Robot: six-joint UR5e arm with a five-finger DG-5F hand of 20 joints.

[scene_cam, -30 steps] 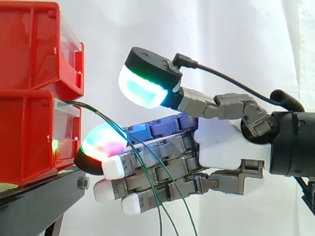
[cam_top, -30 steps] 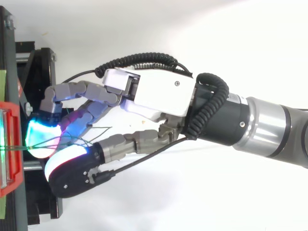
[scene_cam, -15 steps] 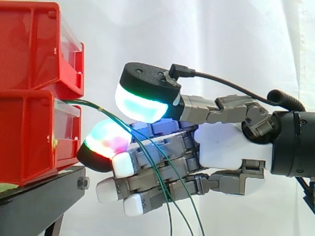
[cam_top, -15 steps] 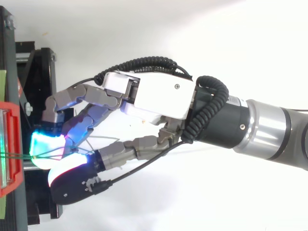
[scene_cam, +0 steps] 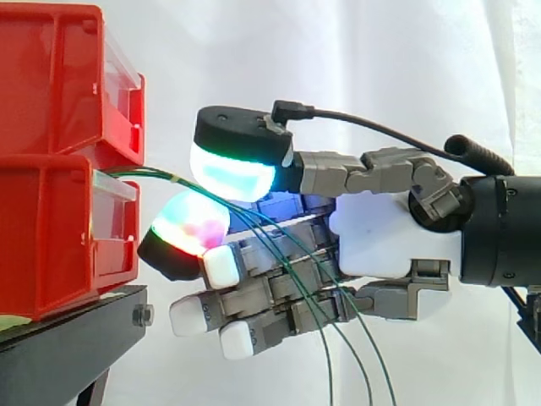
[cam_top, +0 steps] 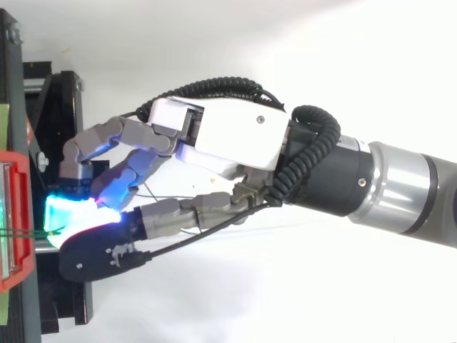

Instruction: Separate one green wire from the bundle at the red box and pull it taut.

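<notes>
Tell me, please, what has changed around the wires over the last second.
The hand has closed: its thumb pad came down and toward the red bins until it meets the glowing finger pad, apparently pinching the green wires between them. The wires' hanging ends swung away from the bins. The bins and the stand stayed put.

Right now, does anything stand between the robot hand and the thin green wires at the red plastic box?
Nothing visible does. The thin green wires leave the red plastic box and lie directly across the hand.
</notes>
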